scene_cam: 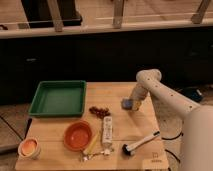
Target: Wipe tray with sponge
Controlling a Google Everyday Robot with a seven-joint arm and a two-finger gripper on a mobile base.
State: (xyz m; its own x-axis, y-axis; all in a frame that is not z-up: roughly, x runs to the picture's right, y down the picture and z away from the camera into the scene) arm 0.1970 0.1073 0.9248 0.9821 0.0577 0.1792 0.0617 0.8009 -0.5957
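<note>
Wooden bench (pixel 117 92) carries everything in the camera view. Green, shallow and bare inside, the tray (pixel 59 97) sits at the far left corner. The sponge (pixel 127 103), a small blue-grey block, lies well apart from it, toward the right edge and nearer the far edge than the near one. The white arm reaches in from the right and sets its gripper (pixel 135 104) down on the sponge's right side, touching it or very nearly so; whether the gripper is apart or clamped on the block I cannot tell. Between sponge and tray lies a dark red cluster (pixel 99 111). Nearer the front edge are an orange bowl (pixel 78 135), a white remote (pixel 107 130) and a brush (pixel 141 143), with a small cup (pixel 29 147) at the near left corner. I judge the step in hand to be the pickup of the sponge, with the wiping not yet begun. The next move calls for a firm hold on the soft block, a lift clear of the red cluster and the tray's raised rim, a carry toward the far left corner, and a descent that presses the sponge flat on the tray floor.
</note>
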